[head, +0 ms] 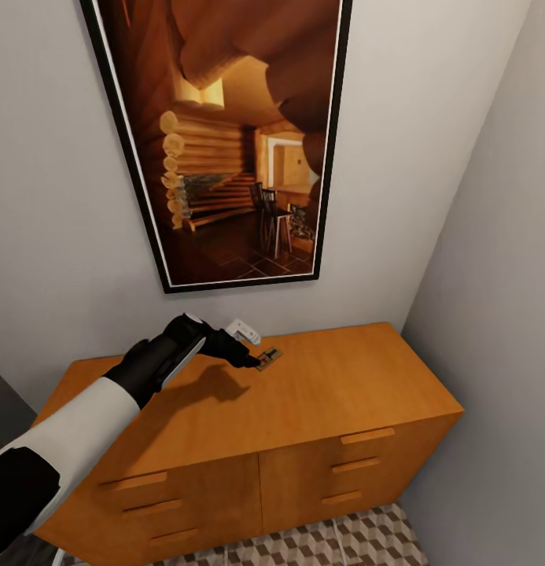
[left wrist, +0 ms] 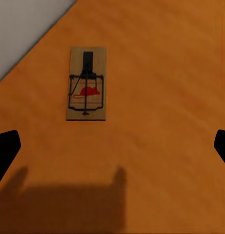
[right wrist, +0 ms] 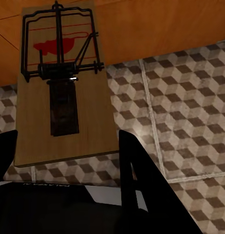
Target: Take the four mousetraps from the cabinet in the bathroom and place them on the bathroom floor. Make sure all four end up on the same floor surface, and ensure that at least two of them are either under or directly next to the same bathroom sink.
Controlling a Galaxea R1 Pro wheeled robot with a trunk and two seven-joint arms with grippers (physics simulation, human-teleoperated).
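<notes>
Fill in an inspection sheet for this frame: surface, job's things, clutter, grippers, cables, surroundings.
Surface: orange-brown cabinet with a smooth top; drawers with bar handles are closed.
Job's things: one mousetrap lies flat on the cabinet top near the back wall; a second mousetrap sits between the right gripper's fingers, over the cube-patterned floor.
Clutter: nothing seen.
Grippers: left gripper open, hanging just short of the trap on the cabinet; right gripper shut on its trap.
Cables: nothing seen.
Surroundings: framed log-cabin picture on the wall above the cabinet; grey side wall close on the right.
</notes>
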